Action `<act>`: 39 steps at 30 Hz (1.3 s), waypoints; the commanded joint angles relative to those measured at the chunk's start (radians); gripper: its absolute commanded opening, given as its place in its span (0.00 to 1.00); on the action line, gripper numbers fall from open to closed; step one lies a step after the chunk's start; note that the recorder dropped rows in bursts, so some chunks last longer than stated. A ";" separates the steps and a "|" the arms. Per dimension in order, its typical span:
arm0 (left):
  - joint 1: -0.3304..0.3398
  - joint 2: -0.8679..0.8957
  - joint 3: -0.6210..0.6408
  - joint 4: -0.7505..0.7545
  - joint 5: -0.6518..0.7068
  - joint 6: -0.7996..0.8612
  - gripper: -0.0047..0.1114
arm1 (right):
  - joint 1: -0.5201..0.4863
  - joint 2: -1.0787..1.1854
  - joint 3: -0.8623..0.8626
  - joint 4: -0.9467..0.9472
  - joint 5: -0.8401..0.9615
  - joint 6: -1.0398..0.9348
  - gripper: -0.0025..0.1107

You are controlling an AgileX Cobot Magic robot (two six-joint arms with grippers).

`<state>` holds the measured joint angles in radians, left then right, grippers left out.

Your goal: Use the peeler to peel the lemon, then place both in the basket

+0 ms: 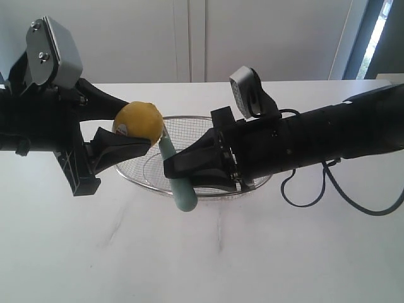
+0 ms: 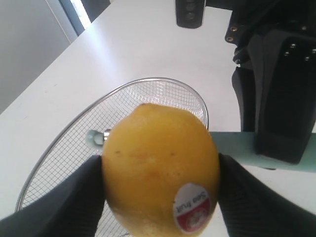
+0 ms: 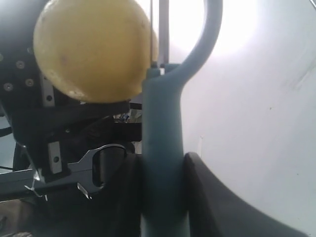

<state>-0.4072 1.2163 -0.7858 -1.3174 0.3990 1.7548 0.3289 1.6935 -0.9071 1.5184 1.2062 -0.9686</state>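
The yellow lemon (image 1: 138, 122) with its red-and-white sticker (image 2: 192, 207) hangs above the basket's left rim, and my left gripper (image 1: 129, 129) is shut on it, one black finger on each side. My right gripper (image 1: 173, 167) is shut on the teal-green handle of the peeler (image 1: 178, 180). The peeler's head reaches up against the lemon's right side; in the right wrist view its metal blade (image 3: 154, 34) lies on the lemon (image 3: 94, 49). The silver wire-mesh basket (image 1: 208, 120) sits on the table under both grippers.
A white table (image 1: 208, 252) carries everything, with a white wall behind it. A black cable (image 1: 328, 189) hangs in a loop from my right arm. The right arm (image 1: 315, 142) spans the basket's right half.
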 commanded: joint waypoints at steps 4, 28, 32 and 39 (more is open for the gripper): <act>-0.004 -0.005 0.004 -0.026 0.007 0.002 0.04 | 0.000 -0.018 0.001 0.011 0.015 -0.014 0.02; -0.004 -0.005 0.004 -0.026 -0.014 0.002 0.04 | -0.089 -0.308 0.001 -0.051 0.015 -0.015 0.02; -0.004 -0.005 0.004 -0.026 -0.014 0.002 0.04 | -0.147 -0.312 0.001 -0.067 0.015 -0.015 0.02; -0.004 -0.005 0.004 -0.026 -0.014 0.002 0.04 | -0.175 -0.270 0.003 -0.176 -0.054 0.032 0.02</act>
<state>-0.4072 1.2163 -0.7858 -1.3174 0.3738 1.7548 0.1613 1.3991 -0.9056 1.3655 1.1778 -0.9513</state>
